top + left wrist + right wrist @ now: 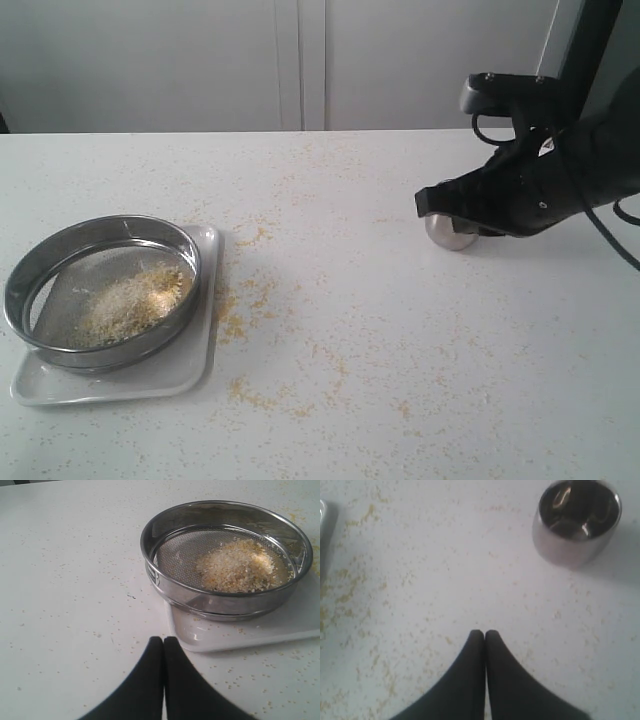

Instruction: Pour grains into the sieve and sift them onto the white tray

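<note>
The steel-rimmed sieve [100, 290] [227, 557] rests on the white tray [195, 365] [240, 635] at the left of the table. A heap of pale and golden grains [135, 300] [235, 565] lies on its mesh. My left gripper [163, 640] is shut and empty, its tips near a tray corner; it is out of the exterior view. At the right, my right gripper [425, 203] [484, 633] is shut on nothing, hovering just in front of a small steel cup [450, 232] [576, 520], which stands upright on the table and looks empty.
Spilled grains [250, 300] are scattered over the white tabletop, thickest beside the tray's right edge. A pale wall or cabinet front [300, 60] runs behind the table's far edge.
</note>
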### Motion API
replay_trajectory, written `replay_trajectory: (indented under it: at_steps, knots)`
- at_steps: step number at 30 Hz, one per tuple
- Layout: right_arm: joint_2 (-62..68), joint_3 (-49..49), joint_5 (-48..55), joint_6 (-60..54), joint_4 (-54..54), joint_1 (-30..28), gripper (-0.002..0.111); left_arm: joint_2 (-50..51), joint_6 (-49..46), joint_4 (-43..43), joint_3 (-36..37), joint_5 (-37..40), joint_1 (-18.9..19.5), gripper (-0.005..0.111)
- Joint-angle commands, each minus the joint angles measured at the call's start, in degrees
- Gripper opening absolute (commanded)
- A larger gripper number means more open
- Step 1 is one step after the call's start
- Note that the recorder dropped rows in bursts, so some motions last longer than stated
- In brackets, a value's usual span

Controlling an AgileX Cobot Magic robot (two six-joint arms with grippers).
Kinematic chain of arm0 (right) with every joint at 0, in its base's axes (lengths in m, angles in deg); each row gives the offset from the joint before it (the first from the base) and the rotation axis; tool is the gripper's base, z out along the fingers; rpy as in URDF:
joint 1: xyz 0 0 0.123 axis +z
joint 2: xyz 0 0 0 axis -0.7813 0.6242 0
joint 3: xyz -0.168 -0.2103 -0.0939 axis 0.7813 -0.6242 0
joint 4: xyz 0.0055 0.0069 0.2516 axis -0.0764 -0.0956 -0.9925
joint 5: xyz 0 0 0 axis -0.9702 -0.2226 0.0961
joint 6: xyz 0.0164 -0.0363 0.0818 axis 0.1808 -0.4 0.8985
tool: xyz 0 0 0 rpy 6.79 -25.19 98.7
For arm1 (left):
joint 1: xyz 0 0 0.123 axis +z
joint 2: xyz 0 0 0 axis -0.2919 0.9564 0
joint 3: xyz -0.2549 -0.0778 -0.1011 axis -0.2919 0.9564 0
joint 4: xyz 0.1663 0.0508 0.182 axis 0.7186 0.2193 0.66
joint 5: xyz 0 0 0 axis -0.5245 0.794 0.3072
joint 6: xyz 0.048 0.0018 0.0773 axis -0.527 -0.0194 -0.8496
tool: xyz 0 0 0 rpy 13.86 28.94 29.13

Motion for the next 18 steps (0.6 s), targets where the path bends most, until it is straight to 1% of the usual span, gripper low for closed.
replay_trajectory:
  at_steps: [1,10,13,18]
  knots:
    - [-1.3,0.0,8.7,-0.7,0.5,-0.4,0.0,-0.3,0.0,0.0,0.2,0.0,0.3,0.0]
    - [-3.8,0.0,19.0,0.9,0.8,-1.0,0.0,-0.3,0.0,0.0,0.2,0.0,0.3,0.0]
    - [-5.3,0.0,22.4,0.9,0.8,-3.5,0.0,-0.3,0.0,0.0,0.2,0.0,0.3,0.0]
    - [-8.5,0.0,25.4,1.2,0.9,-9.7,0.0,-0.3,0.0,0.0,0.2,0.0,0.3,0.0]
